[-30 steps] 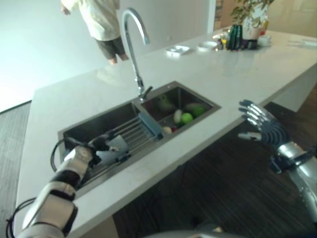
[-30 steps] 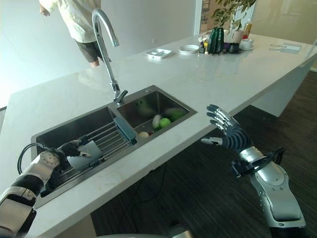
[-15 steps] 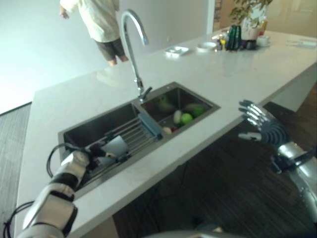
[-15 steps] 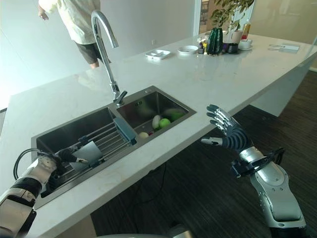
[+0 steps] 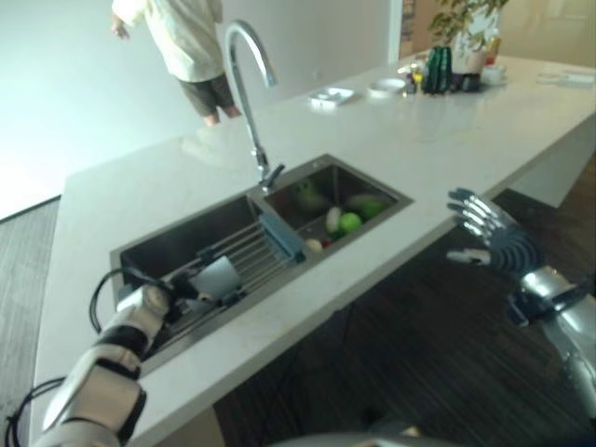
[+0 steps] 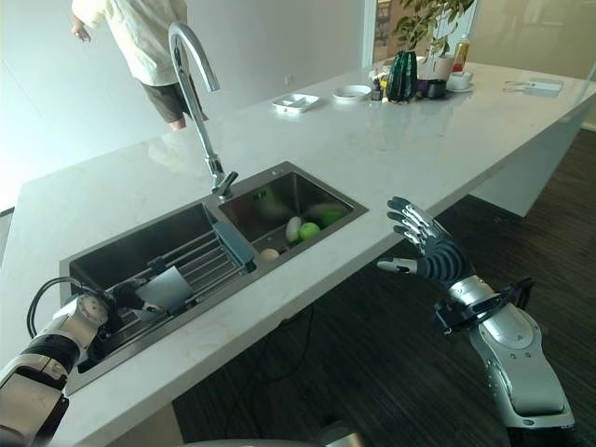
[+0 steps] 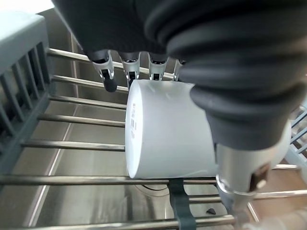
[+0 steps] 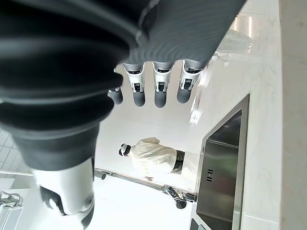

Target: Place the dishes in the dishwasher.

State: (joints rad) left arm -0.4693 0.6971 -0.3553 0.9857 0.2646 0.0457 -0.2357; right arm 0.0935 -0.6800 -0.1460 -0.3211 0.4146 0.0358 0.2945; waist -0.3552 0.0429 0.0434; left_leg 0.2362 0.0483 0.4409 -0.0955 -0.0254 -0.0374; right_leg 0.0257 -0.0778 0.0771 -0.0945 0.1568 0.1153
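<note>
Lower left of the frame: my left hand (image 6: 93, 312) reaches into the sink (image 6: 130, 251), fingers and thumb open around a white cup (image 7: 168, 129) lying tilted on the wire rack (image 6: 200, 261). At right, my right hand (image 6: 430, 250) hovers off the worktop (image 6: 372, 140) edge, fingers spread, holding nothing. A person (image 6: 140, 47) stands upper left.

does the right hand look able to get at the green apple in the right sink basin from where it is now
Probably yes. The right hand hangs open beyond the white counter's front edge, apart from everything, and the green apple lies uncovered in the open steel basin; it would need to reach over the edge.
</note>
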